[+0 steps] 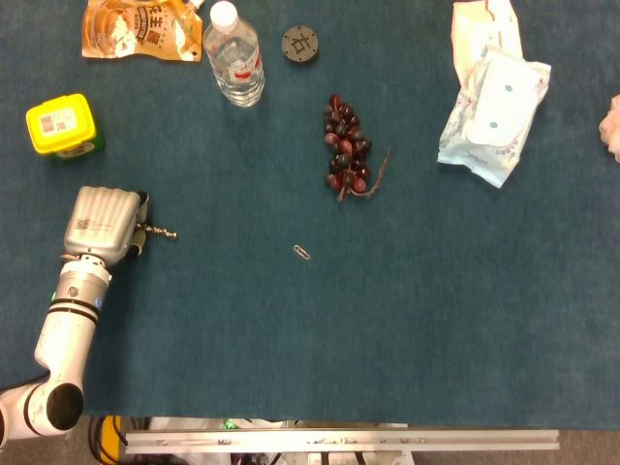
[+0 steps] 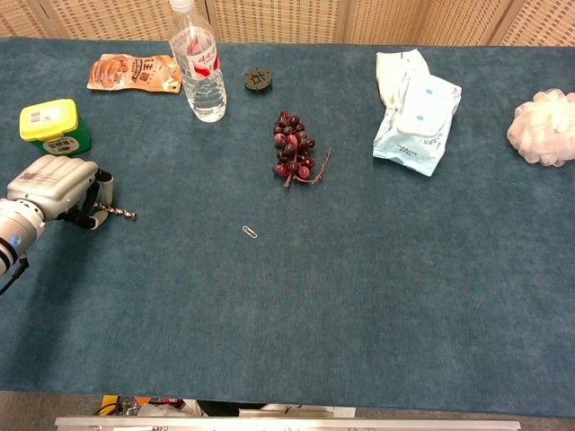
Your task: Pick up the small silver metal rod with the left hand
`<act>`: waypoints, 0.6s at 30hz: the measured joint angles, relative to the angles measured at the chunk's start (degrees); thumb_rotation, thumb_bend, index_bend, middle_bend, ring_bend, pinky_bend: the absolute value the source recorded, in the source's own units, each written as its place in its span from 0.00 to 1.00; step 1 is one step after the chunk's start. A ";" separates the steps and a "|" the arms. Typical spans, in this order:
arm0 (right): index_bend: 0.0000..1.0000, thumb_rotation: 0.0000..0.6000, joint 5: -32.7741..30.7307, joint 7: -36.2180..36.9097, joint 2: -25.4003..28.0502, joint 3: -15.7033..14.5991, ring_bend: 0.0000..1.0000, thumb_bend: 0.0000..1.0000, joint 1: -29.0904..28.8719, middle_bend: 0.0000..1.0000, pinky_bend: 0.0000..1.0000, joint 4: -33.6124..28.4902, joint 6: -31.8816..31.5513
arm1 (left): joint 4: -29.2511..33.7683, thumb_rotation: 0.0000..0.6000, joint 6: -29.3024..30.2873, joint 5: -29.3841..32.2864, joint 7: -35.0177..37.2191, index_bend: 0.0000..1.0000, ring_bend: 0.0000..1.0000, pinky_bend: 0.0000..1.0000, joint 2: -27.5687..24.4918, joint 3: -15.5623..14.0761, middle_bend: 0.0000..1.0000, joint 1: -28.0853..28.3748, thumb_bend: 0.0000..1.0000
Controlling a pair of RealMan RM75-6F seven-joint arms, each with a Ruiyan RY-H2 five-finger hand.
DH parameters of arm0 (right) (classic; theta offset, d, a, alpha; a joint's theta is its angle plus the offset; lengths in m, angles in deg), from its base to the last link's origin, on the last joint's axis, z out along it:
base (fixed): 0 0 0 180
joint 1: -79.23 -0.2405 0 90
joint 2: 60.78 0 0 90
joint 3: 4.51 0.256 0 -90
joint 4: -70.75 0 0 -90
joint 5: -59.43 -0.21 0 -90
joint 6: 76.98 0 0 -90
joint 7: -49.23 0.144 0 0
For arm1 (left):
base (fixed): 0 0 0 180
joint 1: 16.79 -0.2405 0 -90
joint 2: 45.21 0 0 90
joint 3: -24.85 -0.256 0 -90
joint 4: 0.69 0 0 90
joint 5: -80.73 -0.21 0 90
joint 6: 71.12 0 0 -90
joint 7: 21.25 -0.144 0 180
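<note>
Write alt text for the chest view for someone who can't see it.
The robot's left hand at the table's left edge holds a small silver metal rod, which pokes out to the right. Across the blue table lie a water bottle, grapes and a paperclip.

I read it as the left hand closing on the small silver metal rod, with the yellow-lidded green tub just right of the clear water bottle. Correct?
Not quite. The yellow-lidded green tub sits far left of the clear water bottle, as the head view shows. The left hand is at the small silver metal rod.

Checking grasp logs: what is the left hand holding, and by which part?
The left hand pinches the small silver metal rod by its left end; the rest sticks out rightward.
</note>
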 measured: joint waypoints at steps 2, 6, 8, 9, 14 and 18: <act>0.39 1.00 -0.02 0.01 0.00 0.00 0.34 0.28 0.04 0.41 0.41 0.02 -0.03 | -0.08 1.00 -0.08 0.14 0.12 0.49 0.68 0.73 0.04 -0.04 0.68 0.07 0.35; 0.39 1.00 -0.04 -0.03 0.02 0.02 0.34 0.28 0.14 0.41 0.41 0.00 -0.16 | -0.44 1.00 -0.17 0.42 0.44 0.51 0.68 0.73 0.29 -0.05 0.68 0.27 0.35; 0.39 1.00 -0.05 -0.03 0.06 0.03 0.34 0.28 0.21 0.41 0.41 -0.04 -0.24 | -0.52 1.00 -0.18 0.47 0.63 0.53 0.68 0.73 0.39 -0.05 0.68 0.32 0.35; 0.39 1.00 -0.05 -0.04 0.07 0.03 0.34 0.28 0.23 0.41 0.41 -0.07 -0.27 | -0.63 1.00 -0.16 0.47 0.78 0.54 0.69 0.73 0.48 -0.05 0.68 0.36 0.35; 0.39 1.00 -0.02 -0.03 0.09 0.08 0.34 0.28 0.35 0.41 0.41 -0.10 -0.52 | -1.00 1.00 0.01 0.58 1.30 0.57 0.69 0.74 0.78 -0.05 0.69 0.42 0.35; 0.39 1.00 -0.01 0.07 0.07 0.08 0.34 0.28 0.40 0.41 0.41 -0.06 -0.56 | -1.14 1.00 0.27 0.66 1.39 0.58 0.69 0.74 0.77 -0.12 0.69 0.42 0.35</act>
